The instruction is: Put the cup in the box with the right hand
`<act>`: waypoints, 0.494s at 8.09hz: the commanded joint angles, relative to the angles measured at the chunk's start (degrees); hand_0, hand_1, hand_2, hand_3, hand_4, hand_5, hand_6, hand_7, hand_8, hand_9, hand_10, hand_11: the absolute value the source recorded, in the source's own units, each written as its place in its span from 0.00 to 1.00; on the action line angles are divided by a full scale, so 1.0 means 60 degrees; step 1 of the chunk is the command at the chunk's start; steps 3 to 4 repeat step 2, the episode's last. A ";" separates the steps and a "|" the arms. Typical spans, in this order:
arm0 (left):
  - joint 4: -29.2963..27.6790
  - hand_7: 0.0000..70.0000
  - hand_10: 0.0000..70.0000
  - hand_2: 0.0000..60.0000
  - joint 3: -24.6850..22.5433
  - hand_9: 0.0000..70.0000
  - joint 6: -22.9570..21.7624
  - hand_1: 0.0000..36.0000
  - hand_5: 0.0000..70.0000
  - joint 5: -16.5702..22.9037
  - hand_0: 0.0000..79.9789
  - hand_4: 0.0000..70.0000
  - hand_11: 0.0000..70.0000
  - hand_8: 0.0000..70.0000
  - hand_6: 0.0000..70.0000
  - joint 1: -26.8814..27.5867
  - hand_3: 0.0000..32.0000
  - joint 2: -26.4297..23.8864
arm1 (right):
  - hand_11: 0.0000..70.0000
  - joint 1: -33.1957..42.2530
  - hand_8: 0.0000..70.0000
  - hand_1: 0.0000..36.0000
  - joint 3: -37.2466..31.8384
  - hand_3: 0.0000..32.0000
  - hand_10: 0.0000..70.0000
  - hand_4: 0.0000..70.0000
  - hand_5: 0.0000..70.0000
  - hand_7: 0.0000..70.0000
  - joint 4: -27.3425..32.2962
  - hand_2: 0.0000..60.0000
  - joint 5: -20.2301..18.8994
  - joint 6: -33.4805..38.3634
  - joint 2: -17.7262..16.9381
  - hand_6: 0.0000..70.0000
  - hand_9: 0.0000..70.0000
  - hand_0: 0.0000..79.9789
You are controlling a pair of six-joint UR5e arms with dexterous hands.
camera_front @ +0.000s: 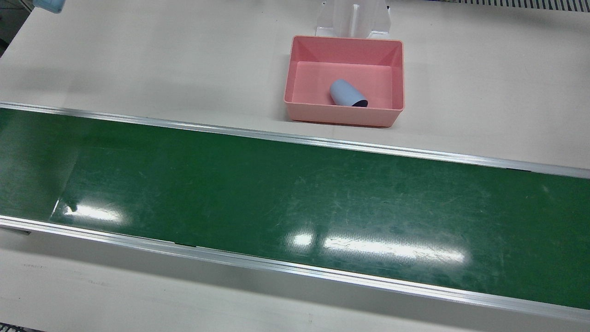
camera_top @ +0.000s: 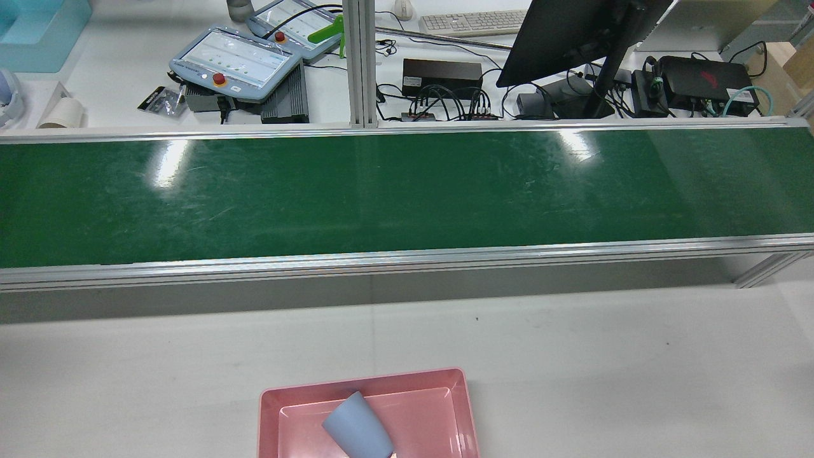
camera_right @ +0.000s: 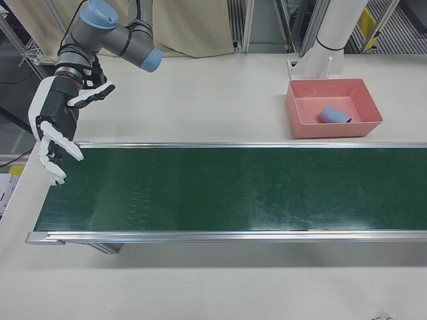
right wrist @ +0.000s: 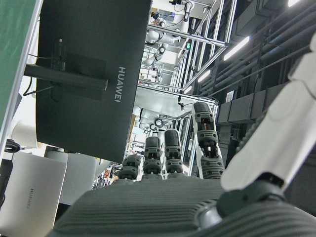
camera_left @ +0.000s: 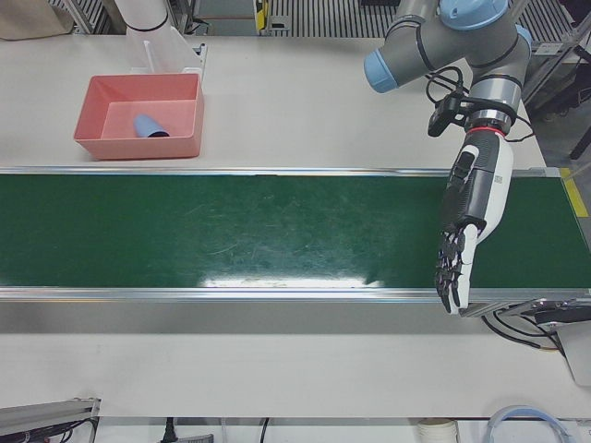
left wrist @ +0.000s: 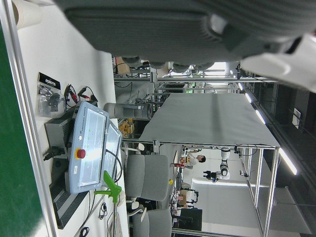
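The pink rectangular plastic box (camera_front: 345, 83) stands on the cream table (camera_front: 138, 60), on the robot's side of the green conveyor belt (camera_front: 295, 203) and apart from it. Inside lies one item: the pale blue-grey plastic cup (camera_front: 346, 93), on its side on the box floor, mouth turned toward the belt-side wall. In the right-front view the cup (camera_right: 335, 115) rests near the middle of the box (camera_right: 333, 107); in the left-front view the cup (camera_left: 149, 125) again lies on the box floor (camera_left: 140, 115). Nothing else is in the box.

The right hand (camera_right: 55, 130) hangs over the far end of the belt, well apart from the box, fingers spread and holding nothing. The left hand (camera_left: 469, 226) hangs over the opposite end of the belt, fingers extended nearly level, together but not clenched, also holding nothing.

Limits of view: the rear view cuts off the near part of the box (camera_top: 369, 413) and the cup's closed end at its bottom edge, and shows neither hand. The front view shows no hand. The two hand views show only the hands' own undersides and the room beyond, a black monitor (right wrist: 89, 74) among it; the box and cup do not appear there.
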 commanded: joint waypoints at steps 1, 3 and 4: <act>0.0010 0.00 0.00 0.00 -0.0004 0.00 0.0000 0.00 0.00 0.0000 0.00 0.00 0.00 0.00 0.00 0.0003 0.00 -0.0008 | 0.16 0.0082 0.16 0.12 -0.0614 0.00 0.11 0.18 0.05 0.40 0.0391 0.09 -0.0057 0.0200 -0.0034 0.10 0.30 0.56; 0.0010 0.00 0.00 0.00 -0.0004 0.00 0.0000 0.00 0.00 0.0000 0.00 0.00 0.00 0.00 0.00 0.0003 0.00 -0.0008 | 0.17 0.0009 0.16 0.08 -0.0687 0.00 0.11 0.18 0.06 0.38 0.0391 0.03 -0.0057 0.0200 -0.0019 0.10 0.30 0.58; 0.0010 0.00 0.00 0.00 -0.0004 0.00 0.0000 0.00 0.00 0.0000 0.00 0.00 0.00 0.00 0.00 0.0003 0.00 -0.0008 | 0.17 0.0009 0.16 0.08 -0.0687 0.00 0.11 0.18 0.06 0.38 0.0391 0.03 -0.0057 0.0200 -0.0019 0.10 0.30 0.58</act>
